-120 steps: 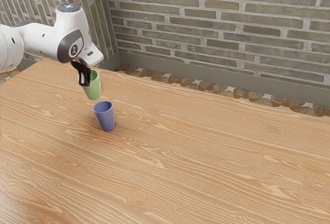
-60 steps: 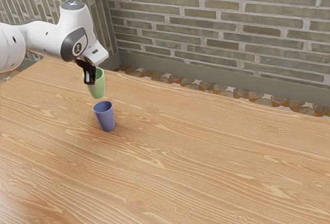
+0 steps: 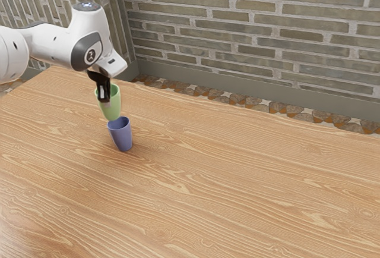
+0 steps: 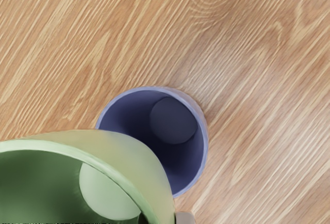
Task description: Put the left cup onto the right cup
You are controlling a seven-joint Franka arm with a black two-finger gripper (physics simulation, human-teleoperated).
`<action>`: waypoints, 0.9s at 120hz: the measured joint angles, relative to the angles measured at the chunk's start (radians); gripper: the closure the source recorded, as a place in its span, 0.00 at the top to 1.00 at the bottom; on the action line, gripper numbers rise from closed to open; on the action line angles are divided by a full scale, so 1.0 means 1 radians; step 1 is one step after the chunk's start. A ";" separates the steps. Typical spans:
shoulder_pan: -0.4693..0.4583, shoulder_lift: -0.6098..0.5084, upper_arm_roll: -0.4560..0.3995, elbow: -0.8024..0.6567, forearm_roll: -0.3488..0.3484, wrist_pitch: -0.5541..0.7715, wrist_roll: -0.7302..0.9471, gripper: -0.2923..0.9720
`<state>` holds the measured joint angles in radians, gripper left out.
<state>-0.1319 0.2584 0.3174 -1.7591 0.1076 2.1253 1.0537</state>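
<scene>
My gripper (image 3: 104,93) is shut on the rim of a green cup (image 3: 110,104), which hangs tilted in the air. The cup's base sits just above the rim of a blue cup (image 3: 121,134) that stands upright on the wooden table (image 3: 225,169). From the hand's camera, the green cup (image 4: 87,175) is close under my hand and partly covers the open mouth of the blue cup (image 4: 167,136) below it. Whether the two cups touch I cannot tell.
A brick wall (image 3: 255,26) runs along the table's far side, with a strip of pebbles (image 3: 267,106) at its foot. A second wall closes the corner at the exterior view's left. The table stretches wide toward the exterior view's right and front.
My hand has carried the green cup toward the exterior view's right and then lowered it, so its base now sits right over the blue cup's rim.
</scene>
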 joint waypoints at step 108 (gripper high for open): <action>-0.028 0.021 0.000 0.002 0.007 0.006 -0.041 0.15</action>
<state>-0.1602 0.2789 0.3171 -1.7570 0.1149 2.1310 1.0131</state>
